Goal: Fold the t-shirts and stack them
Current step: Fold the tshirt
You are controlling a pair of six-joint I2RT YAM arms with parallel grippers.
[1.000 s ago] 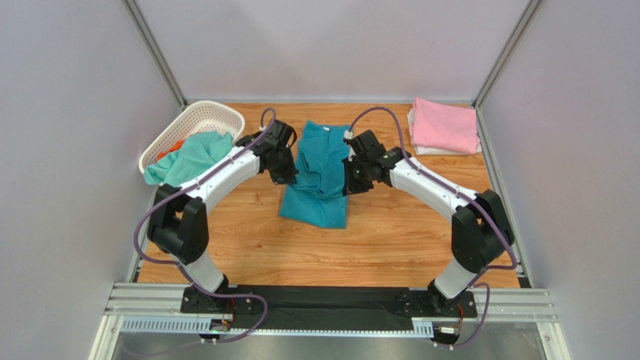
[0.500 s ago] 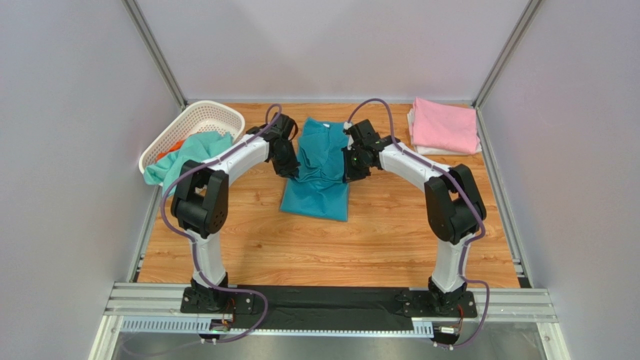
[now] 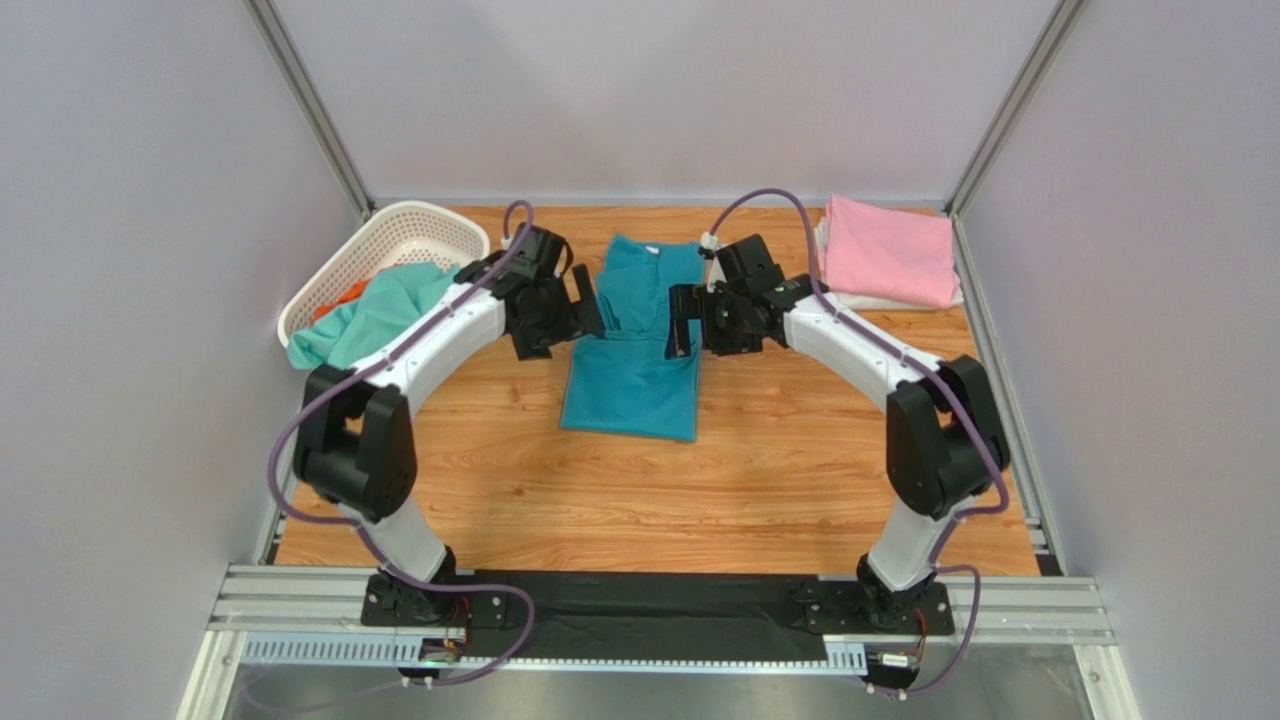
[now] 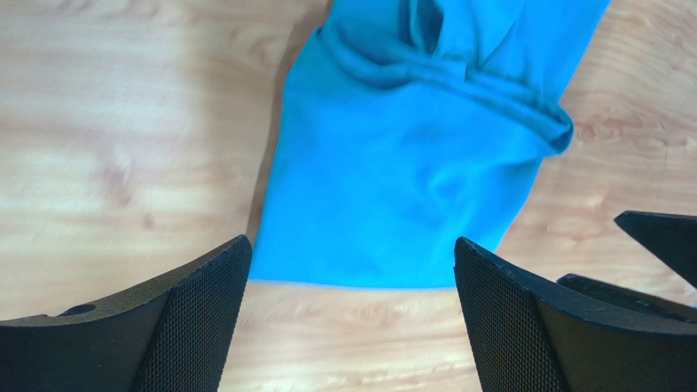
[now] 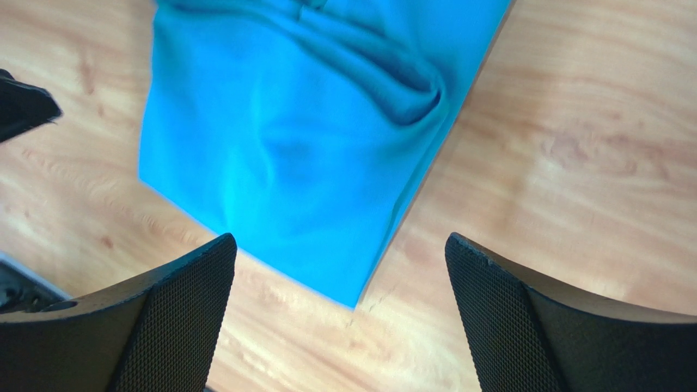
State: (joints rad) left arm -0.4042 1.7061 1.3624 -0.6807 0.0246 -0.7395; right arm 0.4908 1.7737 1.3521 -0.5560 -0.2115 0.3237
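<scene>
Your left gripper (image 4: 348, 245) hangs spread wide, nothing between its pads. Your right gripper (image 5: 337, 238) likewise: released, fingers empty. Both hover just above the long edges of the teal-blue short-sleeved t-shirt (image 3: 639, 368), one on each side.

- Tee lies on the bare wooden tabletop (image 3: 496, 465), mid-table, folded into a narrow lengthwise strip.
- Near hem flat and square. A bunched ridge of cloth crosses the middle, level with the fingers. Collar end points to the far wall.
- Far left: white lattice plastic basket (image 3: 394, 233), a mint-green tee (image 3: 383, 308) draped over its near rim, an orange one (image 3: 343, 296) showing inside.
- Far right corner: folded pink tee (image 3: 890, 248) resting on a folded white tee (image 3: 830, 285).
</scene>
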